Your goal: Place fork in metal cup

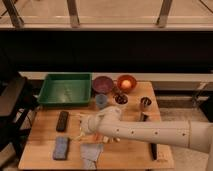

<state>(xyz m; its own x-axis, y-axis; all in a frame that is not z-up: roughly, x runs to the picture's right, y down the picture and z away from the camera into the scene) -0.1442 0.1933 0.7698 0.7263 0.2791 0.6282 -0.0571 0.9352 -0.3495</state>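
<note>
A robot's hand [84, 124] reaches over the wooden desk [40, 152], near a black remote [62, 120], well apart from the metal cup [145, 103].
</note>
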